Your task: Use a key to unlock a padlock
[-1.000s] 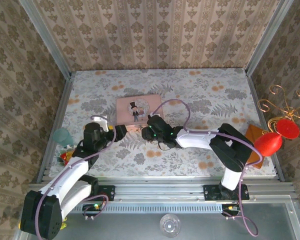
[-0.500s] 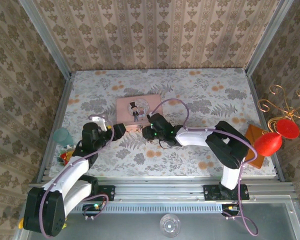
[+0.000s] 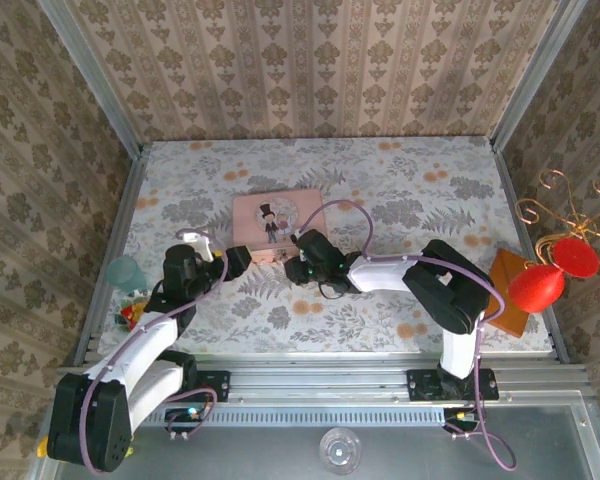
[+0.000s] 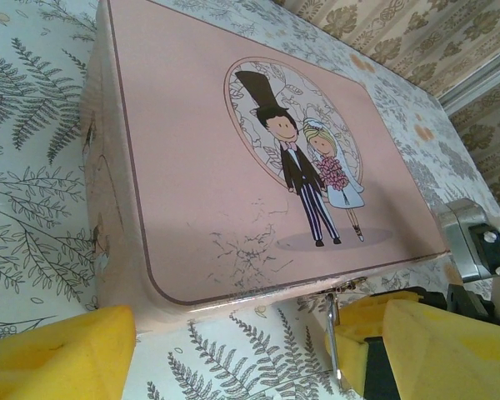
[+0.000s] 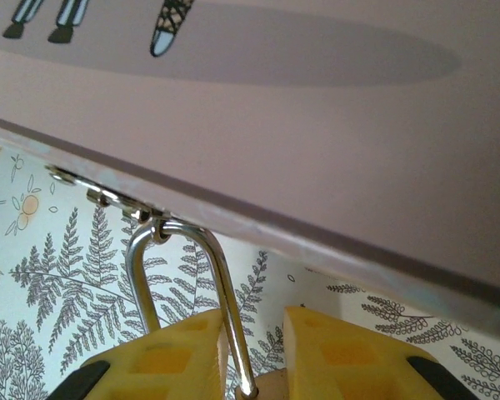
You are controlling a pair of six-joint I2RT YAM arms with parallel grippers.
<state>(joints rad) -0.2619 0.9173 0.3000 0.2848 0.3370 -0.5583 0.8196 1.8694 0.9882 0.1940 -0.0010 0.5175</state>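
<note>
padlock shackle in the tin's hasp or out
In. In the right wrist view the silver shackle passes through the hasp ring under the pink tin's edge.

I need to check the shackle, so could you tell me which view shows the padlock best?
Right wrist: the padlock hangs close-up from the tin, shackle between the fingers. Left wrist shows it edge-on, a thin sliver. Top: too small to tell.

The tin (image 3: 277,222) is set mid-table (image 3: 430,210). The padlock (image 5: 222,287) is hung off its near edge. It is flanked by the left gripper (image 3: 240,262) on the left and the right gripper (image 3: 292,268) on the right, both before the tin.
</note>
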